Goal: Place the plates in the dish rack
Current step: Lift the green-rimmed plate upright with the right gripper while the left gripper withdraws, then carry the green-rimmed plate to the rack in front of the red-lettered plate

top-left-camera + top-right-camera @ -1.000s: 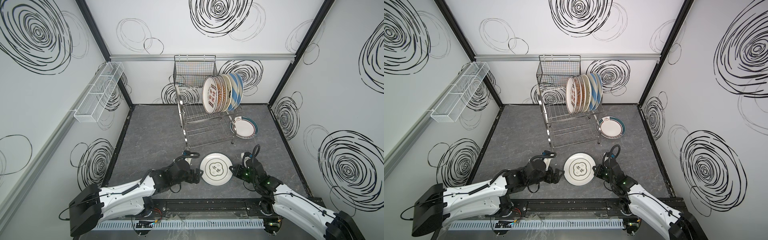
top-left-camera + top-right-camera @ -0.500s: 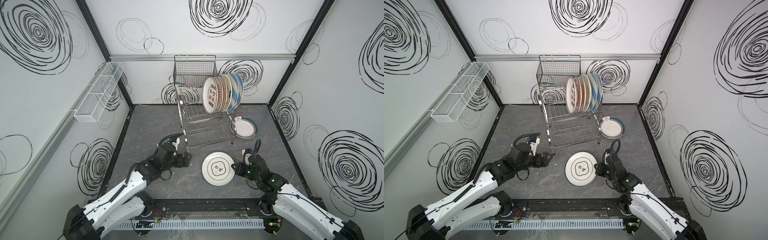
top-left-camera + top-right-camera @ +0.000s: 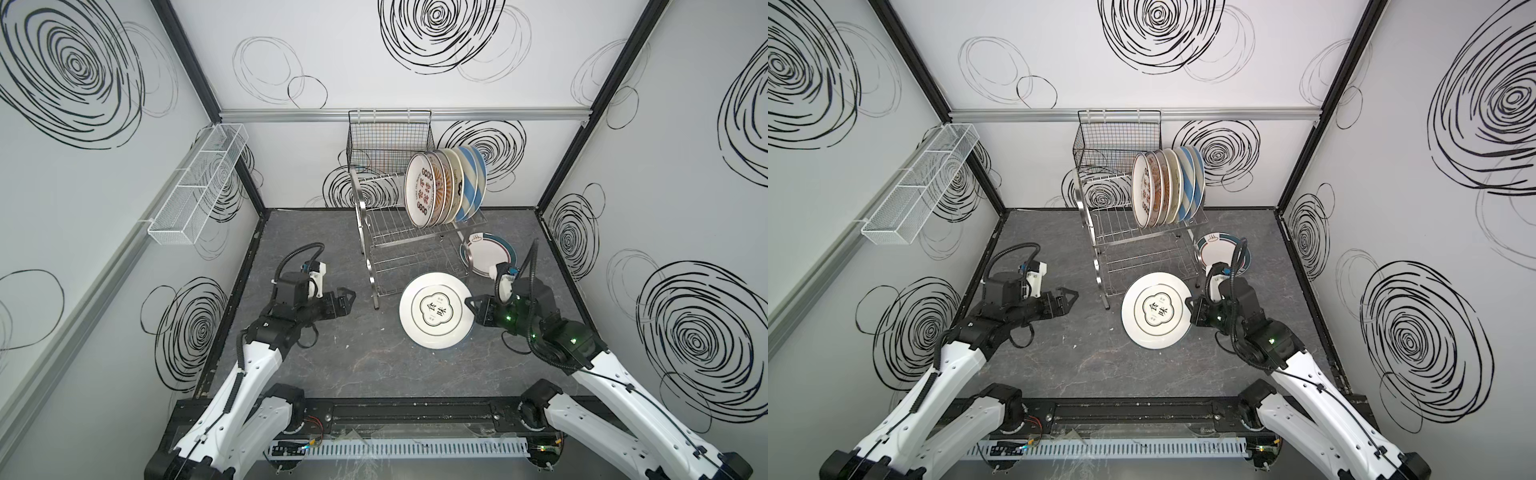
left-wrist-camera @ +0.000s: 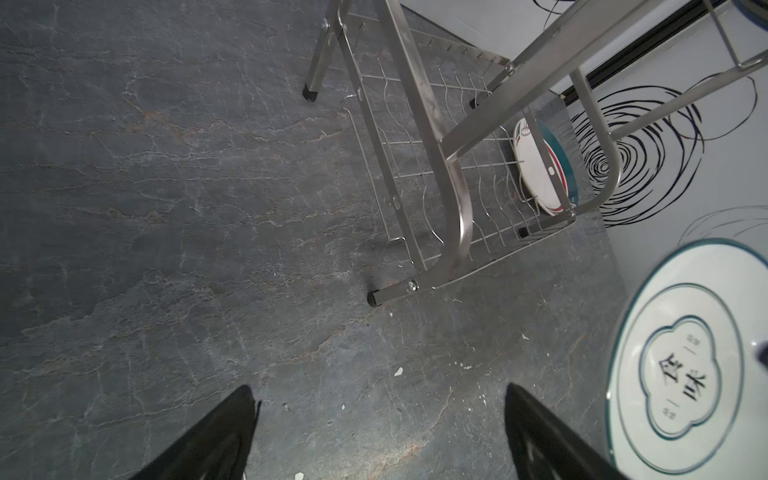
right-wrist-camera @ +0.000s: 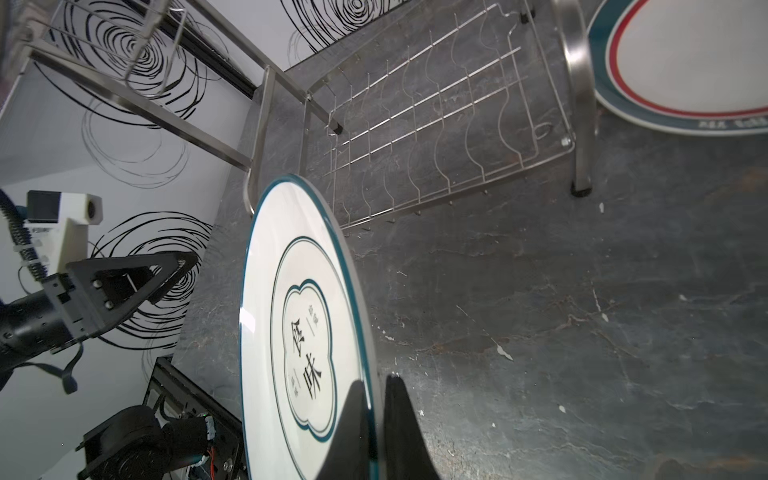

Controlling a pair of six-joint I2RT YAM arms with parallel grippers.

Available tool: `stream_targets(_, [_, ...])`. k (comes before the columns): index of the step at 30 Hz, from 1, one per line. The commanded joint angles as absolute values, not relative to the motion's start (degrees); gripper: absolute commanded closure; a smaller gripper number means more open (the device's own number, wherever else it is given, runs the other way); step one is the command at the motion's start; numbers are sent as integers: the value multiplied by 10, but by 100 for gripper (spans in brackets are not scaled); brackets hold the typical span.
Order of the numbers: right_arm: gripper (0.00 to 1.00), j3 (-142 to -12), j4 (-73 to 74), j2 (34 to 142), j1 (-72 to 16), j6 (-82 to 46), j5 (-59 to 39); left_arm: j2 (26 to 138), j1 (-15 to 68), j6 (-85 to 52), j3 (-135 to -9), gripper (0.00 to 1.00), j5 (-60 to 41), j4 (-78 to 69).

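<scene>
A white plate [image 3: 434,311] [image 3: 1154,311] with a thin teal line and black characters hangs tilted above the floor, in front of the dish rack [image 3: 399,245] [image 3: 1133,249]. My right gripper [image 3: 471,302] [image 3: 1190,304] [image 5: 376,384] is shut on its right rim. The held plate [image 5: 307,324] [image 4: 685,365] appears in both wrist views. Several plates [image 3: 440,187] [image 3: 1163,187] stand upright in the rack's upper tier. A teal-rimmed plate [image 3: 488,257] [image 3: 1219,251] [image 5: 685,62] lies at the rack's right side. My left gripper [image 3: 347,297] [image 3: 1069,297] [image 4: 379,388] is open and empty, left of the rack.
A black wire basket [image 3: 388,141] hangs on the back wall behind the rack. A white mesh tray [image 3: 199,183] is fixed to the left wall. The rack's lower tier [image 5: 436,124] [image 4: 453,174] holds nothing. A black rail [image 3: 374,415] runs along the front edge.
My left gripper has left the plate's left rim and drawn back to the left. The right gripper has carried the plate well up and toward the rack.
</scene>
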State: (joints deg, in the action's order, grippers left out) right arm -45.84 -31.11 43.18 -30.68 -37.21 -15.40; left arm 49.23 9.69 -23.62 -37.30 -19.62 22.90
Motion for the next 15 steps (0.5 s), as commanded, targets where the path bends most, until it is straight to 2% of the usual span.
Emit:
stream_targets(1, [100,-537,-352,448,-306,-331,-165,488,90,-206,-374,4,-211,191])
stream_targets(7, [100,-662,-356,501,-309,-325,-213,485,91,-199,-357,4,-206,173])
stream_targets(15, [100,-853,-354,618,-347,-306,-180,488,88,-199,-354,4,-222,168])
